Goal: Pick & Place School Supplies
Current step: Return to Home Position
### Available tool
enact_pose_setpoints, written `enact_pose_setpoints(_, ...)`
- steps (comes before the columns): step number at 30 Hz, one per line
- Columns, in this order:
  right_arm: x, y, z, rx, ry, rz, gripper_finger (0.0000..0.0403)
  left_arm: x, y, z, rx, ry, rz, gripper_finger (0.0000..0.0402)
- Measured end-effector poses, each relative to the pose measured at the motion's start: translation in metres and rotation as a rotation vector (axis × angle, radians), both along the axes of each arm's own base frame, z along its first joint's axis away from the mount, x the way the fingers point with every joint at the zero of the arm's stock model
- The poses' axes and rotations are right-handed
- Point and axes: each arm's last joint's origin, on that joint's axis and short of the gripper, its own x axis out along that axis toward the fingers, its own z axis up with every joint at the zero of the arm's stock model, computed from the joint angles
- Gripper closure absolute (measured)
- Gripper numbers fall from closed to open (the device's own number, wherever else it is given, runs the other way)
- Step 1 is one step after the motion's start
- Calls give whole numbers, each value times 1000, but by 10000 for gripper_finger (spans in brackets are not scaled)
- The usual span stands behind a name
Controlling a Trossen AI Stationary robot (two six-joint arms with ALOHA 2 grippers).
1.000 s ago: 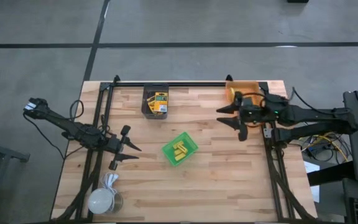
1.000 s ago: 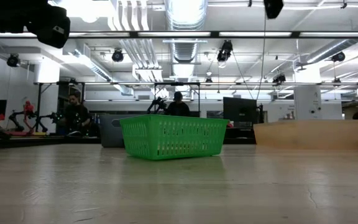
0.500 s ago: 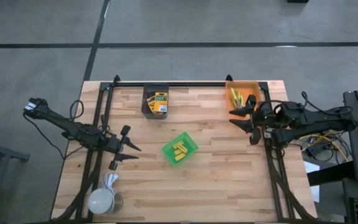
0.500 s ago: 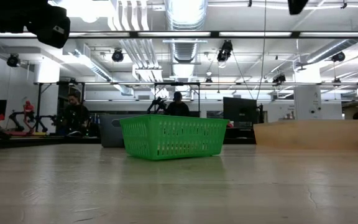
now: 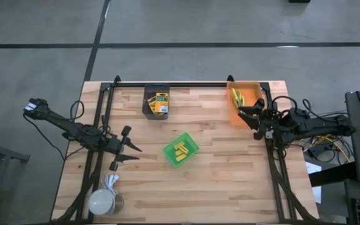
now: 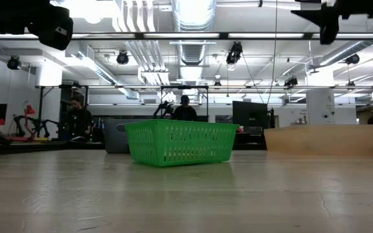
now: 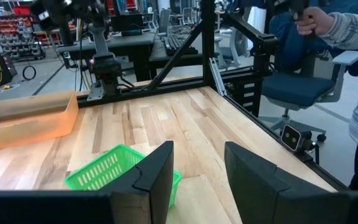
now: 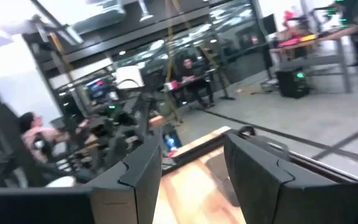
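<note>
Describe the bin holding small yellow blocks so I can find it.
On the wooden table, near its middle, a green bin sits askew with the yellow blocks inside. The grey bin and orange bin line the far edge; only this one is green.

Crayon boxes: yellow-and-green, lying flat inside the grey bin, which stands at the edge of the table that is uppermost in the high view, left of middle.
Yellow blocks: small rectangular pieces bunched together in the green bin, which sits turned at an angle near the table's middle.
Yellow-handled tools: slim, lying lengthwise in the orange bin at the right corner of that same edge, close to its left wall.
</note>
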Motion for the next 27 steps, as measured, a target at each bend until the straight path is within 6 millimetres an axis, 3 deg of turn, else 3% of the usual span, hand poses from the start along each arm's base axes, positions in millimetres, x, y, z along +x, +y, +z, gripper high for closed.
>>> enact_pose_setpoints(17, -8, -3, -70, 98, -62, -48, 238, 0, 0, 0, 0, 0, 1, 252)
enact_pose_setpoints(27, -12, -3, -95, 119, -79, -39, 234, 0, 0, 0, 0, 0, 1, 252)
